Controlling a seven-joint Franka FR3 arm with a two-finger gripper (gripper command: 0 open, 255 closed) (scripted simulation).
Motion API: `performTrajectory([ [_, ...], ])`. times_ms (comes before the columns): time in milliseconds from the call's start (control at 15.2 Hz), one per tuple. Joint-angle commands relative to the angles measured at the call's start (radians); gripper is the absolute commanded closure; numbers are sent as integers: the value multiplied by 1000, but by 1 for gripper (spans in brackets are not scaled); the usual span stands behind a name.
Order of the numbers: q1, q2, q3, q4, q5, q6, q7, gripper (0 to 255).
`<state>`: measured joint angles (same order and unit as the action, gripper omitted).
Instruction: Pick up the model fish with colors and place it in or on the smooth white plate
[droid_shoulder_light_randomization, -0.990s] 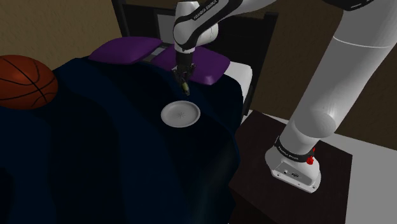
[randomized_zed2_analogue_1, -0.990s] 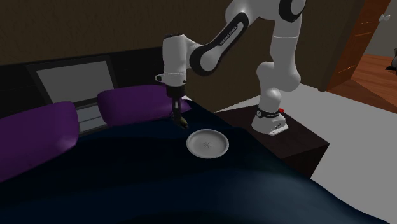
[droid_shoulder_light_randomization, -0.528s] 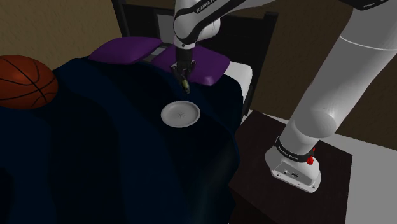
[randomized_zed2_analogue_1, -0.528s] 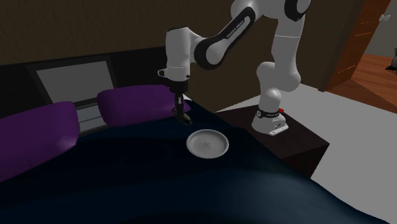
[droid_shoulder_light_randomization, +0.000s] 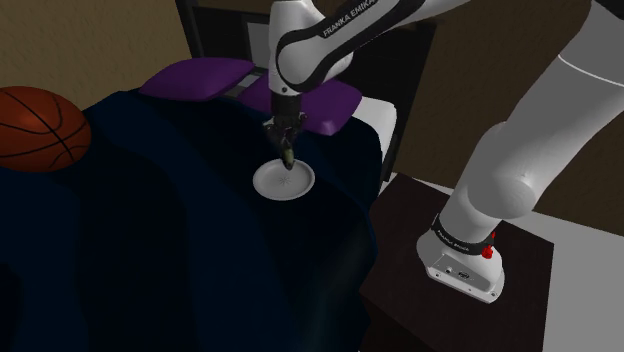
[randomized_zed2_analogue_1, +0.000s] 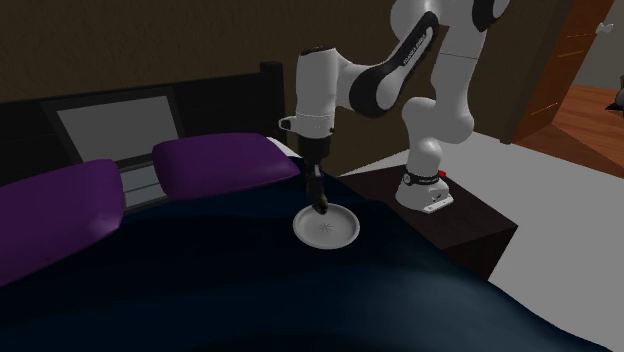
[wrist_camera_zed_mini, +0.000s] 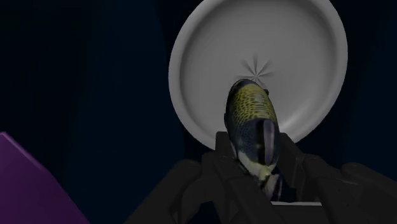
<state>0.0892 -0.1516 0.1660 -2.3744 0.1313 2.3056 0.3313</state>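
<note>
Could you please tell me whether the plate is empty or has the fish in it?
Empty: the plate is bare, and the tool clasps the fish over it.

Dim, flat light throughout; dark bedcover (droid_shoulder_light_randomization: 150, 230) nearly black, plate (droid_shoulder_light_randomization: 290, 188) the palest spot.

Count of things on and around the bed
One model fish (wrist_camera_zed_mini: 251, 114), one white plate (wrist_camera_zed_mini: 210, 70), two purple pillows (randomized_zed2_analogue_1: 225, 160), one basketball (droid_shoulder_light_randomization: 38, 128), one bed (droid_shoulder_light_randomization: 150, 250) under a dark blue cover, one white arm (droid_shoulder_light_randomization: 540, 130) with one pair of jaws, one dark stand (droid_shoulder_light_randomization: 410, 225).
</note>
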Motion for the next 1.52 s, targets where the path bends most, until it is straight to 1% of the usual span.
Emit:
performTrajectory([
  [0, 25, -26, 32, -29, 7, 8, 53, 255],
  [66, 37, -39, 47, -45, 12, 13, 75, 255],
  [726, 37, 51, 54, -102, 6, 160, 74, 255],
  [792, 37, 69, 56, -110, 4, 185, 74, 255],
  [1188, 37, 68, 55, -110, 4, 185, 74, 255],
  [1254, 37, 68, 55, -110, 4, 185, 74, 0],
  [1452, 46, -60, 34, -175, 87, 97, -1, 0],
])
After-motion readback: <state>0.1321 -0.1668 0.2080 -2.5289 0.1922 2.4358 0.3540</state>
